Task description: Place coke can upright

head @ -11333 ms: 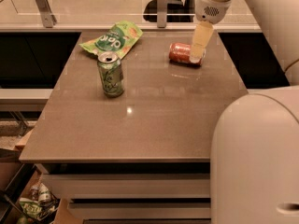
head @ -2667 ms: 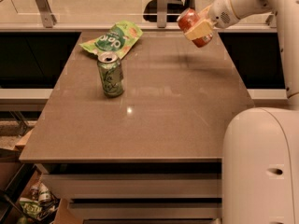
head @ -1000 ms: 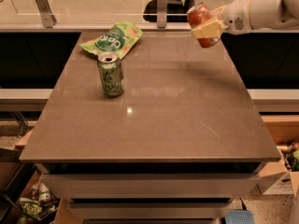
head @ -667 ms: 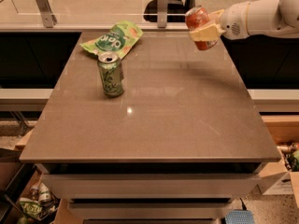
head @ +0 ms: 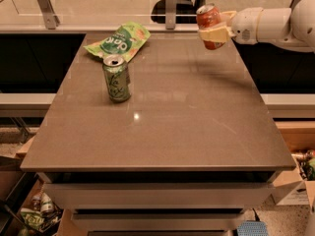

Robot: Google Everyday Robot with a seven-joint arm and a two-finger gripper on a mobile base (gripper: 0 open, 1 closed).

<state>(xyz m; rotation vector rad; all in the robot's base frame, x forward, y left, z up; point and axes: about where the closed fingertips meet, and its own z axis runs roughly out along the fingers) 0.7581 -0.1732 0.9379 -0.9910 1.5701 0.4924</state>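
Observation:
The coke can (head: 209,20), red-orange with a silver top, is held in the air above the far right part of the brown table (head: 162,112). It is nearly upright, tilted slightly, top up. My gripper (head: 214,28) reaches in from the right on a white arm and is shut on the can, with pale fingers (head: 215,32) wrapped around its middle. The can's lower end is well clear of the table top.
A green drink can (head: 116,77) stands upright on the left-middle of the table. A green snack bag (head: 119,41) lies flat at the far left. A rail with metal posts (head: 171,6) runs behind the table. Boxes and clutter sit on the floor at both sides.
The can was lifted off the far right of the table, where it lay on its side, and turned nearly upright. In the last second the gripper shifted slightly left with it.

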